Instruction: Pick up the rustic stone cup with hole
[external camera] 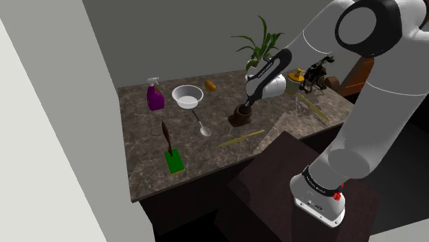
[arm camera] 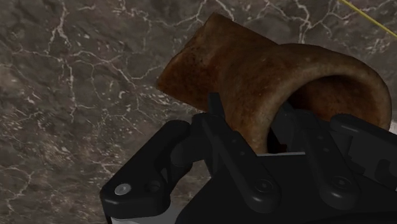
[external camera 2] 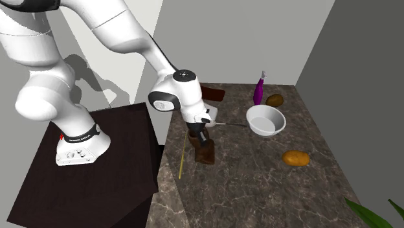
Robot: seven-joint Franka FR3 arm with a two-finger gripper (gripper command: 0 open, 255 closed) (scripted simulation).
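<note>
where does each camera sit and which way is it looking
Shoulder view: beside the stand, looking down over the counter; arm and stand show.
Second exterior view: at the plant end, looking along the counter toward the bottle; arm and stand show.
Wrist view: wrist-mounted, looking down at the cup; fingers clasp its wall.
Shared: both exterior views show the cup and bowl.

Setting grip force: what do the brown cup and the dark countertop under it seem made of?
The mottled brown cup looks matte, speckled and thick-walled, so likely stone or unglazed clay. The dark veined countertop has white veins across dark grey-brown, apparently marble-like stone; its finish is unclear.
</note>
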